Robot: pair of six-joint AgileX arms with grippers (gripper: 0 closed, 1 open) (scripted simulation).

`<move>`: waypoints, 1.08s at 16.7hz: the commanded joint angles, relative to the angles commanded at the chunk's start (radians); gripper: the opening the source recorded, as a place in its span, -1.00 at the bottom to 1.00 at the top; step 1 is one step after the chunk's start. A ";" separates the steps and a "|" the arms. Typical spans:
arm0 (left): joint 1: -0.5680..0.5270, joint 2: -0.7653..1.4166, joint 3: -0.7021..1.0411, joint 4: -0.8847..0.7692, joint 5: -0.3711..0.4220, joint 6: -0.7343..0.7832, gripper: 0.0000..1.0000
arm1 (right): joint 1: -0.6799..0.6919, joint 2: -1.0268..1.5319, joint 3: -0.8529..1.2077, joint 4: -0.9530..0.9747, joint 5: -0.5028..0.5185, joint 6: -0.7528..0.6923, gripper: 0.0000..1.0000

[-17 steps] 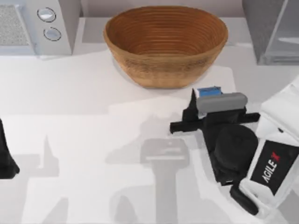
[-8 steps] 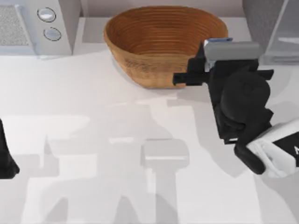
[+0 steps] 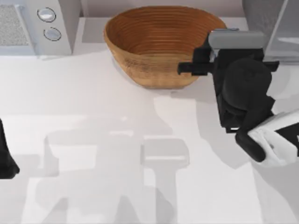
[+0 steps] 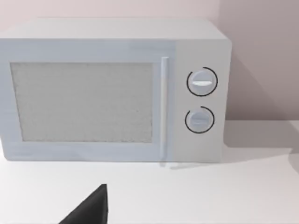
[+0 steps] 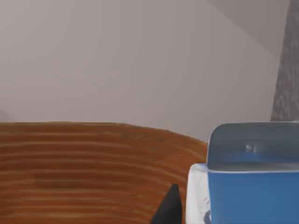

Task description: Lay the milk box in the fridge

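Observation:
The milk box (image 5: 252,177), a blue carton with a pale top, is held off the table in my right gripper (image 3: 218,46), which is shut on it. A dark fingertip (image 5: 168,207) shows beside the carton. In the top view the grey wrist mount covers the carton. The gripper hangs over the right rim of the wicker basket (image 3: 163,42), just left of the fridge (image 3: 261,18). The fridge's pale glassy door panel (image 3: 286,35) stands at the back right, and its speckled grey body (image 5: 287,70) rises behind the carton. My left arm (image 3: 5,158) is parked at the table's left edge.
A white microwave (image 3: 35,25) with two round knobs (image 4: 201,100) stands at the back left. The wicker basket fills the back centre, its brown wall (image 5: 84,172) close below the right gripper. The white table (image 3: 93,140) is bare in front.
My right gripper has carried the milk box up from the table in front of the basket toward the back right, and now hangs by the basket's right rim near the fridge. The left arm is unmoved.

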 joint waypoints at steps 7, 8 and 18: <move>0.000 0.000 0.000 0.000 0.000 0.000 1.00 | -0.067 -0.201 -0.087 -0.122 -0.066 -0.001 -1.00; 0.000 0.000 0.000 0.000 0.000 0.000 1.00 | -0.087 -0.264 -0.114 -0.159 -0.086 -0.001 -1.00; 0.000 0.000 0.000 0.000 0.000 0.000 1.00 | -0.360 -1.130 -0.478 -0.660 -0.365 -0.008 -1.00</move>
